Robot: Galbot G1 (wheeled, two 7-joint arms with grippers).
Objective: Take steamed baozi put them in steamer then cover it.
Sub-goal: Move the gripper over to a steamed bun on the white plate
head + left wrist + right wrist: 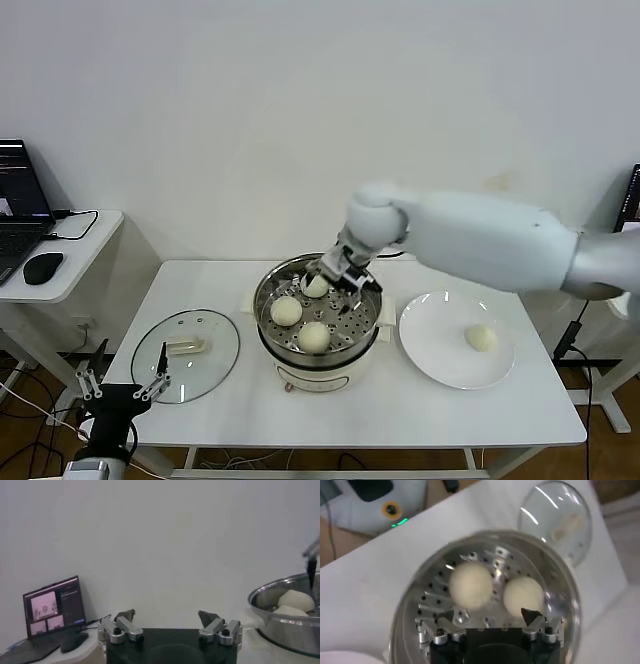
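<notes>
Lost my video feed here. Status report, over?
Right gripper open inside steamer, over third baozi. Left gripper open, parked by cover. One baozi left on plate. Nothing blocking.

My steamer [268, 300] was shiny steel with a dotted tray, its baozi [287, 311] cream-white; the plate [430, 350] and table [400, 410] were white.
</notes>
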